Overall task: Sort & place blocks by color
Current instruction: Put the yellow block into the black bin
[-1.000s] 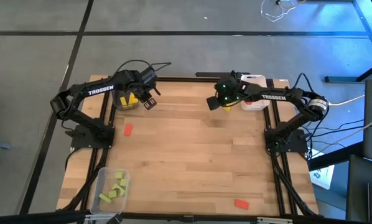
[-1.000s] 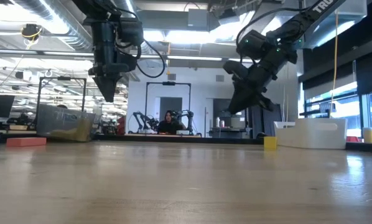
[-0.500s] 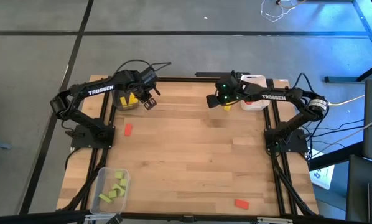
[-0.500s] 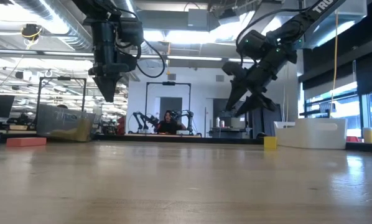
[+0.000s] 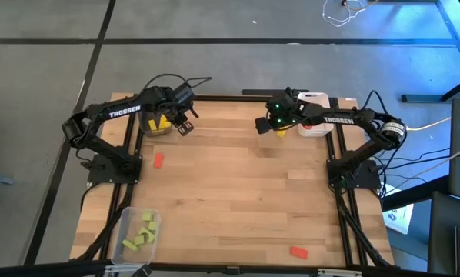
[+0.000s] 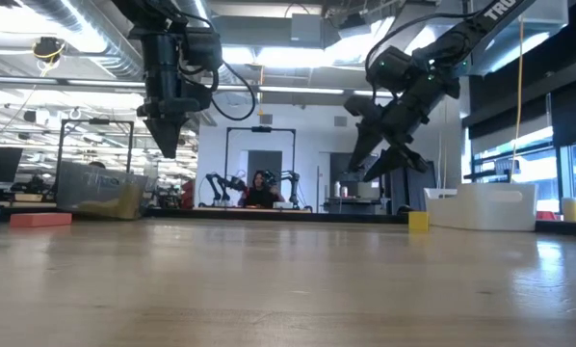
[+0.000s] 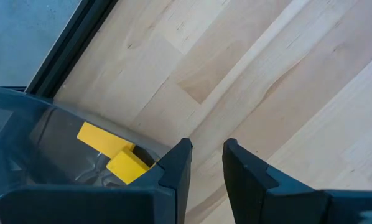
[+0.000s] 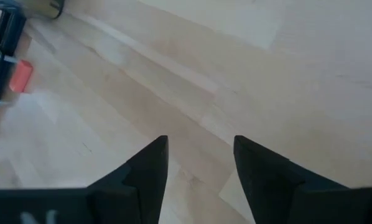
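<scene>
Right gripper (image 6: 382, 166) up in the air near the far right corner, fingers spread apart, nothing between them; bare wood seen through the gap in the right wrist view (image 8: 198, 168). Tilted down toward the table (image 5: 238, 192), just inboard of the white tray (image 5: 316, 127). One yellow block (image 6: 418, 222) on the wood below and beside it, just next to the white tray, not in it; same block at (image 5: 281, 134) from above, partly under the arm.

Left gripper (image 6: 169, 142) hanging over the far left corner, pointing straight down, above the edge of the clear tray (image 5: 155, 125). Fingers parted by a narrow gap, nothing held (image 7: 206, 168). Two yellow blocks (image 7: 114, 155) inside the clear tray, touching each other, right beside one fingertip in the left wrist view; yellow also seen from above (image 5: 161, 123).

Red block (image 5: 158, 160) on the table in front of the left arm base, apart from the clear tray; same one in the low view at the left (image 6: 40, 219). Second red block (image 5: 298, 251) near the front edge toward the right, well apart from everything. Green blocks (image 5: 141, 229) piled in another clear tray (image 5: 127, 218) at the front left corner.

Person (image 6: 260, 192) seated far back in the room.
</scene>
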You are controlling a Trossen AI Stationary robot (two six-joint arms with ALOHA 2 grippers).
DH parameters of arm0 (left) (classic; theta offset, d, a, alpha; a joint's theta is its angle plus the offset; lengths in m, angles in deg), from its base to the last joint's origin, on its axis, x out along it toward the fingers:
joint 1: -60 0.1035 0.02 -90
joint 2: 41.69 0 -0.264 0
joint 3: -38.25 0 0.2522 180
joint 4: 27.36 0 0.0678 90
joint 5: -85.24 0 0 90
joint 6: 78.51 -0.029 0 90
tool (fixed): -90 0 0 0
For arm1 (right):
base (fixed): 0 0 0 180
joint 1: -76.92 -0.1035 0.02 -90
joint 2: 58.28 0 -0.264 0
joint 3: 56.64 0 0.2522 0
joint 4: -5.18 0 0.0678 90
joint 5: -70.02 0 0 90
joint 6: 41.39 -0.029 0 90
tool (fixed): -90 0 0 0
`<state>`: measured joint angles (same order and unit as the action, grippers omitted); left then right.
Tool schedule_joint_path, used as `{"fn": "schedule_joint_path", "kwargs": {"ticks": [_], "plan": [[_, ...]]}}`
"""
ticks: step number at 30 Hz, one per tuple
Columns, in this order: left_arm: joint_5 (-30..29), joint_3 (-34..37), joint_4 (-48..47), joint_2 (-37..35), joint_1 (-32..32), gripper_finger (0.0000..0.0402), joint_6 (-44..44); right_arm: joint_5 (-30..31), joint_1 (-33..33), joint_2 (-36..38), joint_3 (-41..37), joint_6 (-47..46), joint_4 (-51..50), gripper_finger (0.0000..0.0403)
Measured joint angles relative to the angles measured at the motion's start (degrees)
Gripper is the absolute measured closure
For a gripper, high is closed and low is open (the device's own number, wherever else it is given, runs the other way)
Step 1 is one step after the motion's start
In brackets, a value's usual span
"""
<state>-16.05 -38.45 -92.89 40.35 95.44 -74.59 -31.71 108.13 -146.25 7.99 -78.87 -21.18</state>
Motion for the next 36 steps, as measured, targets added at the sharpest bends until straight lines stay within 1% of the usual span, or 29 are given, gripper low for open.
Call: {"fn": "schedule_joint_path", "kwargs": {"ticks": [4, 6, 9, 13, 16, 19, 22, 27, 31, 36], "plan": [[0.0, 0.0, 0.0, 0.0, 0.0, 0.0319, 0.0, -1.9, 0.0, 0.0, 0.0, -4.6, 0.0, 0.0219], [0.0, 0.0, 0.0, 0.0, 0.0, 0.0319, 0.0, -1.5, 0.0, 0.0, 0.0, -5.4, 0.2, 0.0219], [0.0, 0.0, 0.0, 0.0, 0.0, 0.0319, 0.0, 2.3, 0.0, 0.0, 0.0, -7.3, 0.4, 0.0219], [0.0, 0.0, 0.0, 0.0, 0.0, 0.0319, 0.1, 9.2, -0.1, 0.0, 0.0, -17.2, 0.3, 0.0219], [0.0, 0.0, 0.0, 0.0, 0.0, 0.0319, 0.1, 13.9, -0.8, 0.0, 0.0, -21.7, 0.3, 0.0219], [0.0, 0.0, 0.0, 0.0, 0.0, 0.0319, 0.1, 14.6, -1.4, 0.0, 0.0, -23.2, 0.6, 0.0219], [0.0, 0.0, 0.0, 0.0, 0.0, 0.0319, 0.1, 13.7, -1.8, 0.0, 0.0, -25.2, 2.4, 0.0219], [0.0, 0.0, 0.0, 0.0, 0.0, 0.0319, 0.1, 13.4, -2.4, 0.0, 0.1, -33.0, 4.8, 0.0219], [0.0, 0.0, 0.0, 0.0, 0.0, 0.0319, 0.1, 17.7, -4.2, 0.0, 0.1, -36.0, 6.0, 0.0219], [0.0, 0.0, 0.0, 0.0, 0.0, 0.0319, 0.1, 22.5, -6.8, 0.0, 0.1, -36.5, 6.3, 0.0215]]}}
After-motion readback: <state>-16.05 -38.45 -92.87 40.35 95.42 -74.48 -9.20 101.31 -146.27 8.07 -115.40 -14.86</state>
